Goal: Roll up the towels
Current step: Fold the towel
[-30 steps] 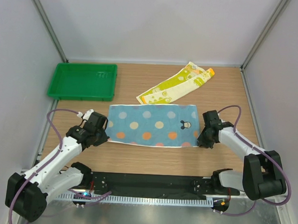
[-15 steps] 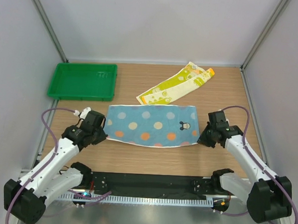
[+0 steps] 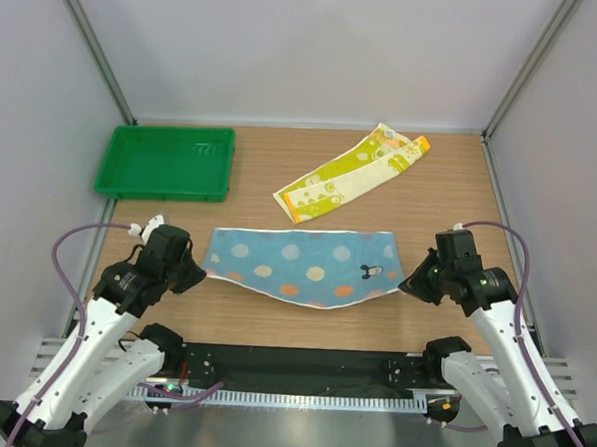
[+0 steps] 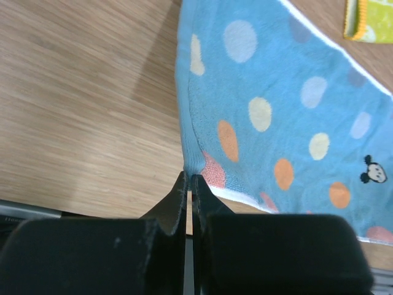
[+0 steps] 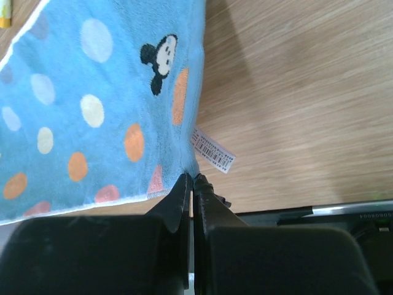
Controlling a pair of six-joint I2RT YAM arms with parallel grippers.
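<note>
Two pincers clamp the short ends of the blue towel (image 3: 301, 266): left gripper (image 3: 198, 273) and right gripper (image 3: 407, 284). It sags between them, long axis crosswise, nearer the arms than the green tray (image 3: 162, 191). The yellow-green towel (image 3: 346, 173) lies right of that tray.

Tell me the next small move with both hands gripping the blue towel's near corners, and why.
Probably ease the left hand and right hand apart slightly. Each is shut on a near corner of the blue towel, and its near edge sags between them; taut, it should fold or roll more evenly.
</note>
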